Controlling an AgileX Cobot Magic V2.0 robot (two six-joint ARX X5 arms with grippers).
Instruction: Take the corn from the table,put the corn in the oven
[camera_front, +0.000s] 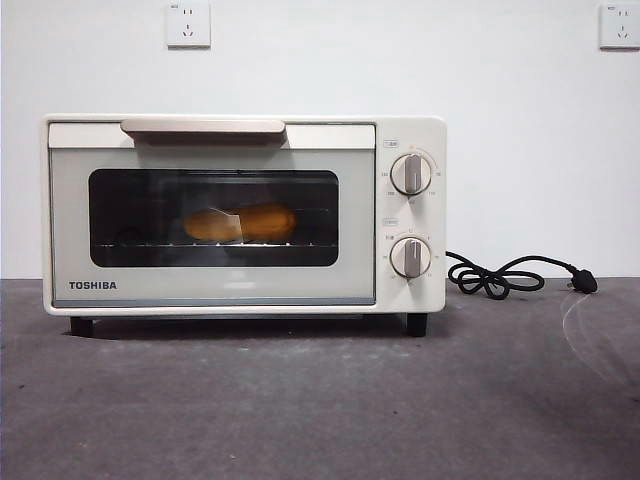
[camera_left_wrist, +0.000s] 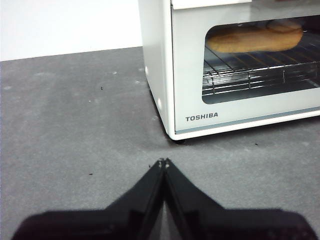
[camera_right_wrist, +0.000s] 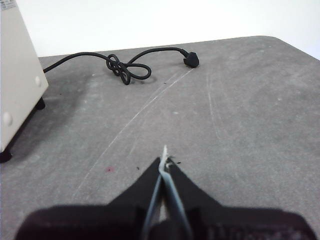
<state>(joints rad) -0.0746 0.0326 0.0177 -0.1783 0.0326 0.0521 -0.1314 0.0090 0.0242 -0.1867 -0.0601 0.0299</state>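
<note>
Behind the oven (camera_front: 243, 215) glass your corn (camera_front: 241, 223) sits on the rack, door shut, both hands closed empty over the tabletop (camera_front: 300, 410), and there's no risk now of snagging the cord (camera_right_wrist: 120, 65) pulling back.

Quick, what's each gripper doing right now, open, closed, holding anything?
Left gripper: closed, empty, above the table.
Right gripper: closed, empty.
</note>
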